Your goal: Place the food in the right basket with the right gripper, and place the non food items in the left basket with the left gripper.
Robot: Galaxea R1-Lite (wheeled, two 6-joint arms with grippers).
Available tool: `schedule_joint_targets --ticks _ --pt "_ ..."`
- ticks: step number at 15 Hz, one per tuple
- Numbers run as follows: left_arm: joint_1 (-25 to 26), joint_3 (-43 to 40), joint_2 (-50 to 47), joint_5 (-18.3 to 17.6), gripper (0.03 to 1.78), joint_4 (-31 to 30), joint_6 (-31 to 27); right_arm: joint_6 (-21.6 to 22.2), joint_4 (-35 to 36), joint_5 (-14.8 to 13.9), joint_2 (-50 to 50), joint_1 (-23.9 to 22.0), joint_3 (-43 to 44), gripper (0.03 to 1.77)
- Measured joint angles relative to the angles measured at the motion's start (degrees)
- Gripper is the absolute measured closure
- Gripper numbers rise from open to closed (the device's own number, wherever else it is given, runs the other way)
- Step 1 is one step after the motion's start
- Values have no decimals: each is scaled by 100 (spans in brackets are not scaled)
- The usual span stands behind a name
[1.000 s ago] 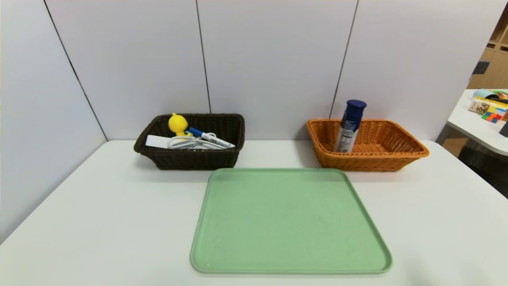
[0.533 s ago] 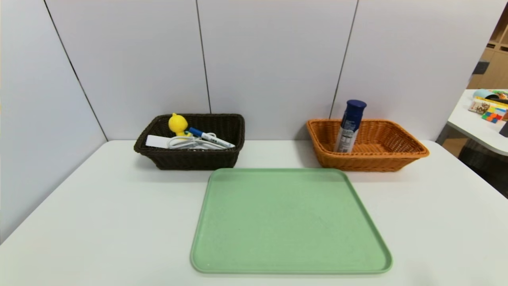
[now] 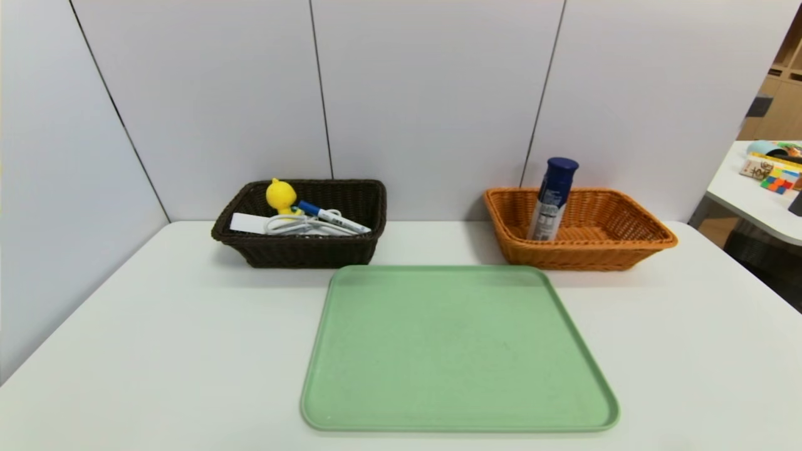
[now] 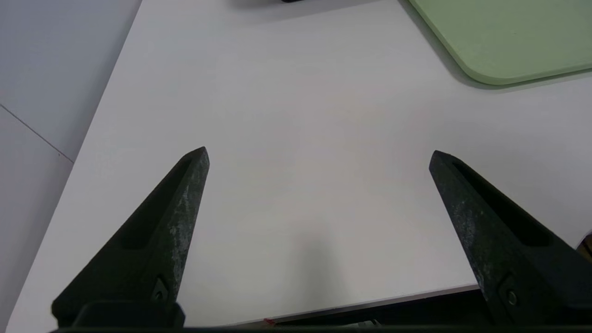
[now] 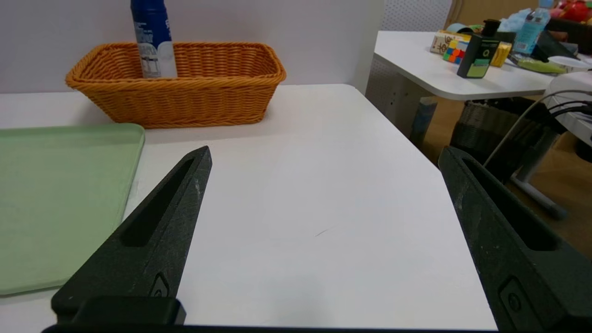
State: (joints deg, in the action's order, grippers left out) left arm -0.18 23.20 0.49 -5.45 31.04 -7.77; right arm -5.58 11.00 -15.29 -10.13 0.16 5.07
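The blue-capped can (image 3: pixel 551 199) stands nearly upright in the orange basket (image 3: pixel 626 241), cap up, leaning slightly right. The left gripper (image 4: pixel 319 155) and right gripper (image 5: pixel 323 152) are both spread wide, holding nothing.

- You are looking at an indoor lab or office-style test space, not a home.
- A plain white rectangular table (image 3: pixel 156 351) is closed in at the back and left by pale grey partition panels (image 3: pixel 426 94) with dark seams.
- To your right stands a second white table (image 5: pixel 444 69), cluttered with a multicoloured puzzle cube (image 5: pixel 453 51), a dark pump bottle with a green label (image 5: pixel 476 51) and a clear plastic bottle (image 5: pixel 529 23).
- Beyond it you see light wooden shelving (image 3: pixel 780 94).
- Black cables (image 5: pixel 545 115) trail by a white device on the far right.
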Motion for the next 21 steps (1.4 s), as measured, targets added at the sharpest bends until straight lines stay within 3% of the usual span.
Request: schedule_joint_targets --ticks 4,7,10,14,21 --pt "0 -195 -38 5 12 -63 -50 -26 -1020 433 718 -21 -33 11" --pt "0 -335 -41 -157 12 -72 -39 -76 -1151 857 942 -26 -108 11" --pt "0 -578 -44 -168 12 -284 -33 -205 -1124 1000 1013 -26 -229 11" --pt "0 -1050 -44 -177 12 -1070 -72 -224 -1154 1045 1023 -26 -243 11" --pt "0 -1476 -44 -149 12 -1643 -9 -290 -1190 1320 1023 -26 -260 11"
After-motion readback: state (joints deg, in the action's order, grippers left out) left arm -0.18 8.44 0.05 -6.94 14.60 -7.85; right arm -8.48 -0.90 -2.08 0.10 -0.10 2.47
